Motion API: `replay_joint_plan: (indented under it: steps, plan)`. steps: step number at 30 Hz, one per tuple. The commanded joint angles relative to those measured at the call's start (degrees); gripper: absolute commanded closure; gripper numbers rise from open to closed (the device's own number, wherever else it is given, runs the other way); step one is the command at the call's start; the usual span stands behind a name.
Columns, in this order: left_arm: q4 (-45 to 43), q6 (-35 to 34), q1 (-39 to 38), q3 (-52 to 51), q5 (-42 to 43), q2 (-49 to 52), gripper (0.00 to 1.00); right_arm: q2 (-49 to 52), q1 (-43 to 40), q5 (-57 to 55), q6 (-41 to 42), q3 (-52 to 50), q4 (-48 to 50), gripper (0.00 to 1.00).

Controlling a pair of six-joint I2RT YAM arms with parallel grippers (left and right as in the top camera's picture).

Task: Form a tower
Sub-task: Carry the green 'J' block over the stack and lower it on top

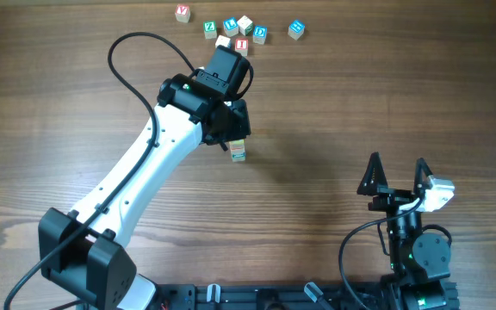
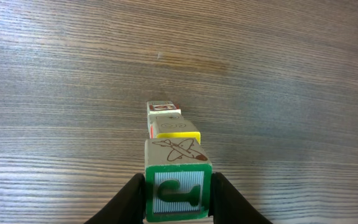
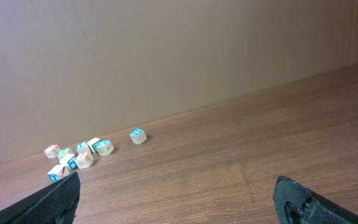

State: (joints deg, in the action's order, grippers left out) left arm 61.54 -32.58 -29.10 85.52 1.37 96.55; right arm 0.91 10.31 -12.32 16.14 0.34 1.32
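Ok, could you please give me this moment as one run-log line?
left gripper: shut on green-faced cube atop tower | right gripper: open, empty | loose cubes: far side

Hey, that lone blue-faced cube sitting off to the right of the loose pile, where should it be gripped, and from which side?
Grip the blue-faced cube across two opposite flat side faces, coming straight down from above. It lies flat on the table, apart from the other loose cubes, so the jaws have bare wood on either side to drop into.
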Motion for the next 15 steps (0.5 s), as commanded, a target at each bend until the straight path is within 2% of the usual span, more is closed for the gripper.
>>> replay_joint_plan:
  steps: [1,15]
  plan:
    - [0.0,0.9,-0.4,0.7,-0.8,0.8,0.69,-0.3,-0.2,-0.8,-1.0,0.0,0.3,0.00]
    - [-0.2,0.9,-1.6,0.7,-2.8,0.8,0.68,-0.3,-0.2,-0.8,-1.0,0.0,0.3,0.00]
